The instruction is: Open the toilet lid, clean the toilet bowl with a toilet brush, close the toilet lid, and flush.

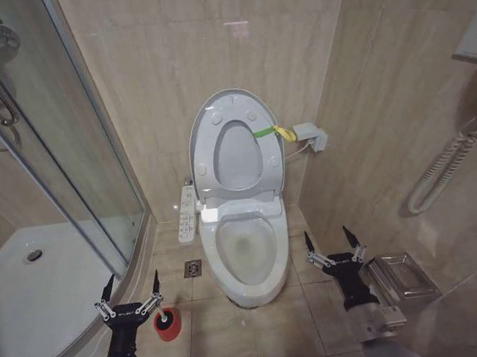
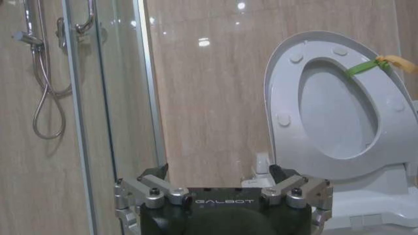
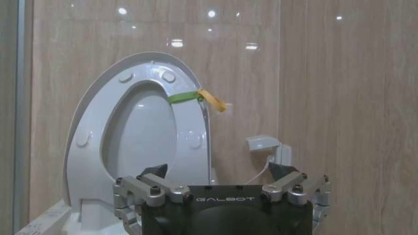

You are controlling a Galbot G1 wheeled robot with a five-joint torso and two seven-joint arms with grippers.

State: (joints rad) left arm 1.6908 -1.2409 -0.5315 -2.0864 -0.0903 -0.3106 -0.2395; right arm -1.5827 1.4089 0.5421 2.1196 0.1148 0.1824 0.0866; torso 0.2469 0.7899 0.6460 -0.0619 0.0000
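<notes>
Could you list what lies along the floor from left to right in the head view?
Shower tray → left gripper → red brush holder → toilet bowl → right gripper → metal rack.

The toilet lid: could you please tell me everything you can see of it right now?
The toilet lid is a large, glossy white oval that looks like plastic. It stands raised, nearly upright, leaning back toward the beige tiled wall, with the ring-shaped seat lifted flat against its inner face. A green-and-yellow band is tied at its edge on the robot's right side. The toilet bowl lies open below it. Neither gripper touches it.
</notes>
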